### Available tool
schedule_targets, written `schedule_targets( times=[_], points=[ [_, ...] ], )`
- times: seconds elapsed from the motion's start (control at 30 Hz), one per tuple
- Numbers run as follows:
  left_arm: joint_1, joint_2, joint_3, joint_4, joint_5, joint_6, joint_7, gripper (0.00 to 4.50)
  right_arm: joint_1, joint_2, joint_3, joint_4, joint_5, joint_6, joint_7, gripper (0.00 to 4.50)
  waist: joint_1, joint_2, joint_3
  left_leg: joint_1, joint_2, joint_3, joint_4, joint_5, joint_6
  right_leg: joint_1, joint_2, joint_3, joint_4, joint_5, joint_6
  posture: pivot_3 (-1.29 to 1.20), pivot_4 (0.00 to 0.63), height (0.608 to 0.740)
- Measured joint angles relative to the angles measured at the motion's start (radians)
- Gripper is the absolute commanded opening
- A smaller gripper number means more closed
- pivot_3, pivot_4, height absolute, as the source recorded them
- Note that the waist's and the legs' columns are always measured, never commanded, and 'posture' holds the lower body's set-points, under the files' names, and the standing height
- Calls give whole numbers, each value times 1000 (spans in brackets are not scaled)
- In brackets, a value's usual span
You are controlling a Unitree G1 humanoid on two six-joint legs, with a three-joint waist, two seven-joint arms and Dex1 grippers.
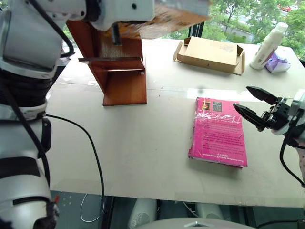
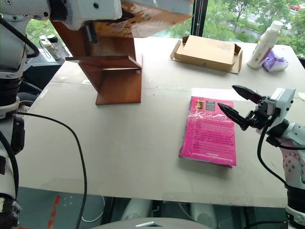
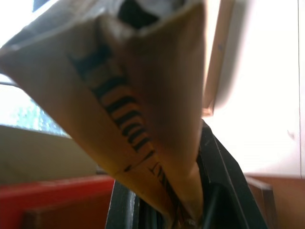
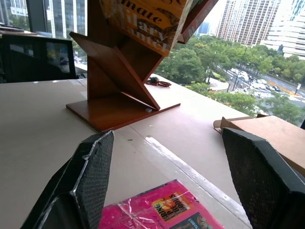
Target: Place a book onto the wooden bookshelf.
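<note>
Yellow-orange book (image 4: pixel 143 21) in left hand (image 3: pixel 190 200)

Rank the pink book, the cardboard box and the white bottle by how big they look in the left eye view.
1. pink book
2. cardboard box, smaller, though farther away
3. white bottle

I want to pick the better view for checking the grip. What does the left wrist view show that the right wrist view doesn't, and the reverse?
Left wrist alone: the left gripper shut on the book, its edge pinched between the fingers.
Right wrist alone: the open right gripper over the pink book.
Both: the book and the wooden bookshelf.
</note>
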Motion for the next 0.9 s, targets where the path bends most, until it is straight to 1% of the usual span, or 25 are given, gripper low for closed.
schedule_targets(
  times=[0.03, 0.13, 0.23, 0.27, 0.43, 0.53, 0.67, 0.83, 0.9],
  points=[
    [-22, 12, -23, 20, 50, 9, -38, 145, -23, 4, 12, 25, -7, -15, 7, 3550, 0, -1, 1, 0, 0, 0, 0, 0, 0, 0, 0, 0, 0, 0, 0, 0, 150, 740],
    [-50, 17, -44, 39, 127, 28, -93, 145, -57, 8, 26, 53, -18, -37, 16, 3550, 2, -1, 2, 0, 0, 0, 0, 0, 0, 0, 0, 0, 0, 0, 1, 0, 150, 740],
    [-84, -58, -107, 47, 252, 72, -110, 145, -95, 17, 49, 73, -28, -55, 19, 3550, 4, -1, 1, 0, 0, 0, 1, 0, 0, 1, -1, 0, 1, 0, 1, 0, 150, 740],
    [-94, -113, -128, 60, 309, 112, -109, 145, -93, 16, 50, 71, -28, -55, 21, 3550, 6, 0, 1, 1, 0, 0, 2, 0, 0, 1, -1, 0, 4, -1, 1, 0, 150, 740],
    [-101, -195, -166, 109, 427, 199, -110, 145, -65, 6, 49, 43, -25, -52, 17, 3550, -4, 1, 0, 6, 0, 0, 6, 0, 0, 1, -1, 2, 17, -3, 4, 0, 150, 740],
    [-90, -203, -172, 113, 478, 251, -134, 145, -37, -7, 41, 2, -16, -46, 14, 3550, -24, 3, 0, 9, 2, 0, 6, 0, 0, 1, 3, 6, 19, -3, 4, 0, 150, 740],
    [-87, -211, -171, 106, 521, 272, -152, 145, -23, -8, 34, -15, -14, -41, -1, 3550, -30, 3, 0, 12, 5, 3, 6, 0, 0, 1, 6, 12, 20, -3, 4, 0, 150, 740],
    [-88, -212, -182, 93, 602, 304, -212, 145, -30, -3, 37, -3, -18, -50, -5, 3550, -28, 3, 0, 9, 6, 4, 6, 0, 0, -1, 7, 12, 18, -2, 3, 0, 150, 740],
    [-88, -211, -182, 91, 639, 333, -243, 145, -46, -2, 40, 22, -24, -58, -4, 3550, -27, 2, 1, 6, 6, 4, 6, 0, 0, -4, 7, 12, 18, 0, 0, 0, 150, 740]
  ],
)
